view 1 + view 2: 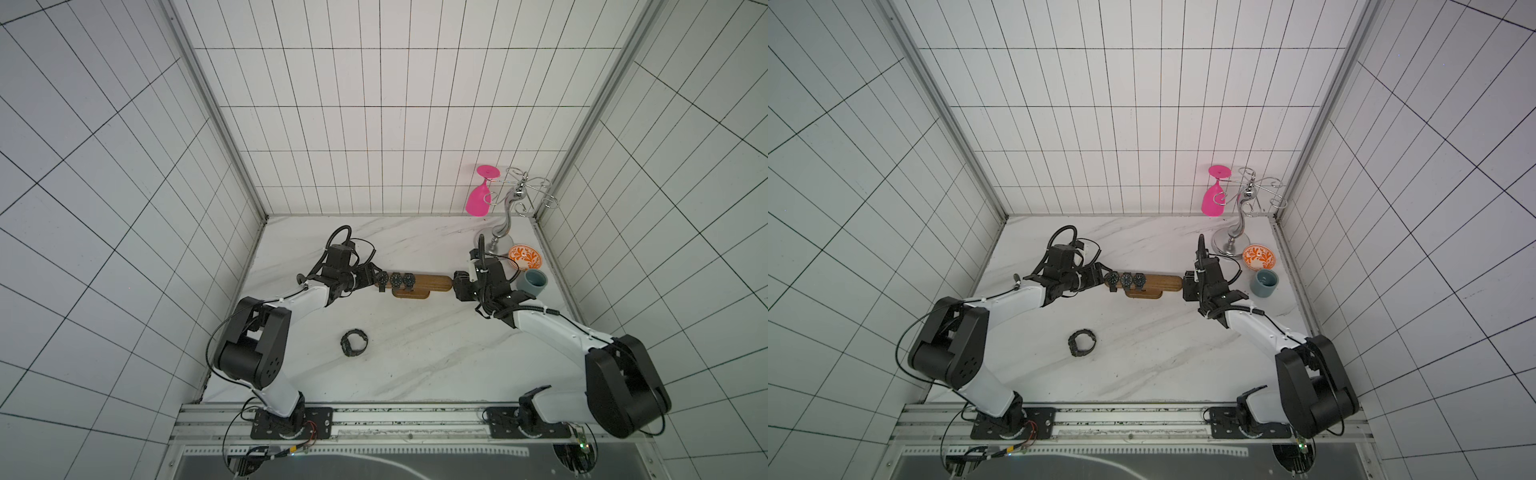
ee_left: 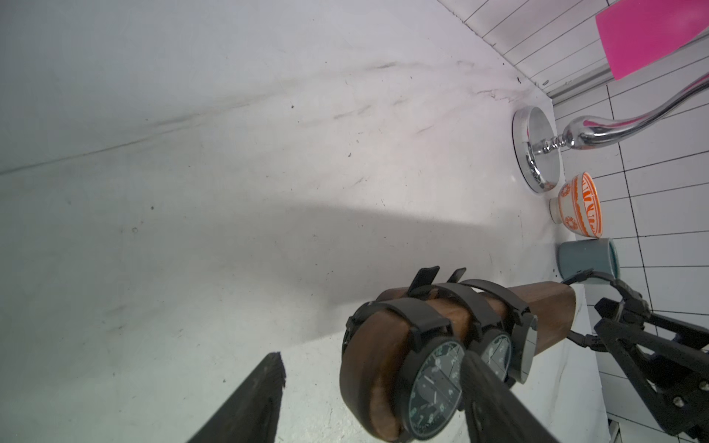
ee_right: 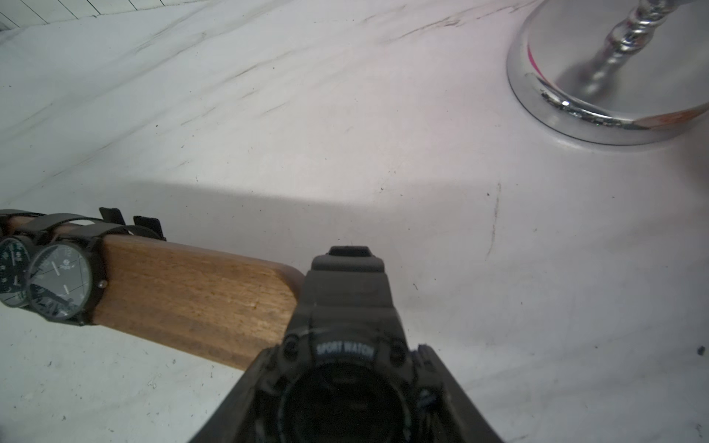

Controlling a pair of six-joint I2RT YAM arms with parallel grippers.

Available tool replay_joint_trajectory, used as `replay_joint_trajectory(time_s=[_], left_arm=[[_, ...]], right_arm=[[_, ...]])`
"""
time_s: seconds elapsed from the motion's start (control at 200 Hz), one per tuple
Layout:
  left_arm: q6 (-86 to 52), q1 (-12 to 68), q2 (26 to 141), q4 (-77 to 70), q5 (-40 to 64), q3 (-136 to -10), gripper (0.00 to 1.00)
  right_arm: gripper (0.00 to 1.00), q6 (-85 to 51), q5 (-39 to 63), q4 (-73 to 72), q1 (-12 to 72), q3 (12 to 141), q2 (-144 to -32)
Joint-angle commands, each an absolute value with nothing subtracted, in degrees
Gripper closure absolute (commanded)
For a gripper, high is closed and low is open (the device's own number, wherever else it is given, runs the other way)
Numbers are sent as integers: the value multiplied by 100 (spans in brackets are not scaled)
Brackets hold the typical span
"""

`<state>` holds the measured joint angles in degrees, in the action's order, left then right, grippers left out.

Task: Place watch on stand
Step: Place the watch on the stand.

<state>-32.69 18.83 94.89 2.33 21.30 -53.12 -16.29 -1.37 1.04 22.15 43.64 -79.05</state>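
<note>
Right wrist view: right gripper (image 3: pixel 345 368) clamps black sport watch (image 3: pixel 345 307) at bare end of long brown wooden stand (image 3: pixel 192 291). Left gripper (image 2: pixel 374 364) spread wide at opposite end.

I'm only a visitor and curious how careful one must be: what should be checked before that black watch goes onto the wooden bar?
1. Right gripper shut on the black sport watch: ok.
2. Its strap loop meets the free rounded end of the brown wooden T-shaped stand: ok; already over it: cannot tell.
3. Bare wood left beside the three dark round-faced watches: ok.
4. Left gripper steadying the stand: cannot tell; its jaws stand open around the other end.
5. Stand upright on the white marble table: ok.
</note>
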Motion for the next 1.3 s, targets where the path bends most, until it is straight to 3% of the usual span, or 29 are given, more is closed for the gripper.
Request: replay_joint_trajectory(time_s=[0.0,0.35,1.294], left_arm=[[-3207,1940,9655,62,2276,-5526,31],[-3092,2103,9850,198,2263,-5717,37],[-3040,2294,9793,215,2224,-5720,39]], right_arm=[[70,-1635,155,65,2188,5082,-8047],[71,-1578,228,194,2253,5303,-8283],[66,-1397,-358,562,3150,6079,-9047]])
